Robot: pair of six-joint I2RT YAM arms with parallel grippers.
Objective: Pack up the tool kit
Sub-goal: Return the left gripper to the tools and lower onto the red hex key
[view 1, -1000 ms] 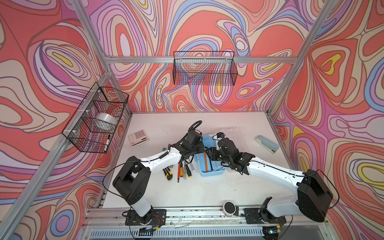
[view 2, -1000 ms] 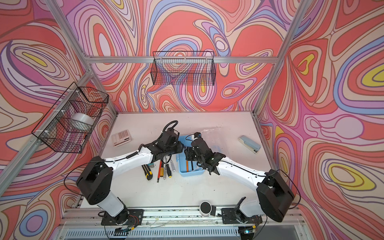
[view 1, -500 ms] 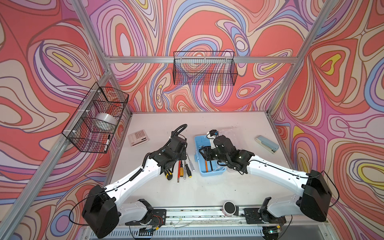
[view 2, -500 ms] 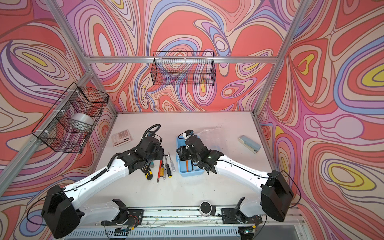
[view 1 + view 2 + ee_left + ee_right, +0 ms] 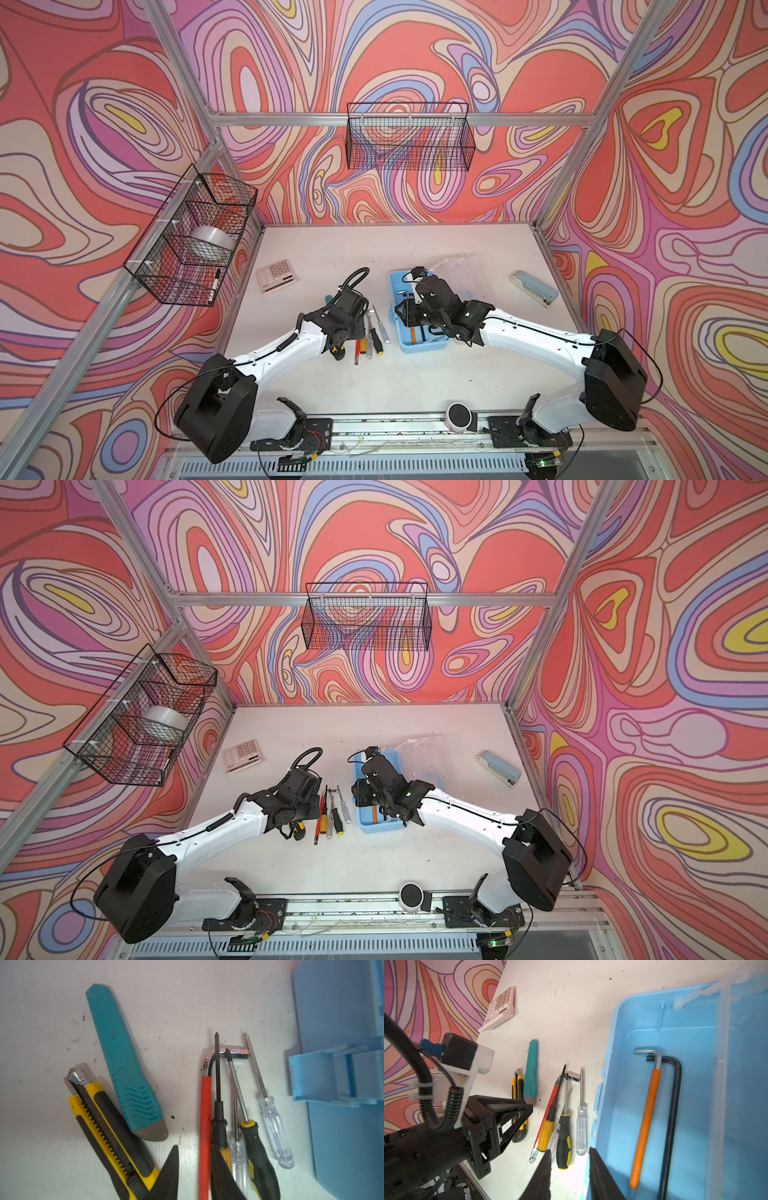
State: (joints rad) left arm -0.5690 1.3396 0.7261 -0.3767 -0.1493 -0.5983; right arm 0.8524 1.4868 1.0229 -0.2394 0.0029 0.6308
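The light-blue case (image 5: 420, 351) (image 5: 616, 1047) lies open at mid-table with its clear lid (image 5: 415, 746) swung back. Inside lie an orange-sleeved hex key (image 5: 645, 1122) and a black hex key (image 5: 672, 1126). To its left lie a teal cutter (image 5: 122, 1068), a yellow-black cutter (image 5: 108, 1126), a red hex key (image 5: 205, 1115) and several screwdrivers (image 5: 257, 1153). My left gripper (image 5: 195, 1147) (image 5: 352, 331) is low over this row, open, with the red hex key between its fingers. My right gripper (image 5: 570, 1149) (image 5: 408, 315) hangs open and empty at the case's left wall.
A pinkish calculator (image 5: 276, 275) lies at the back left and a grey-blue stapler (image 5: 534, 288) at the right. Wire baskets hang on the back wall (image 5: 409, 137) and the left wall (image 5: 195, 237), the left one holding a tape roll.
My left gripper has moved left from the case to the row of tools and come down over the red hex key, its jaws narrowing. The right gripper has barely shifted.
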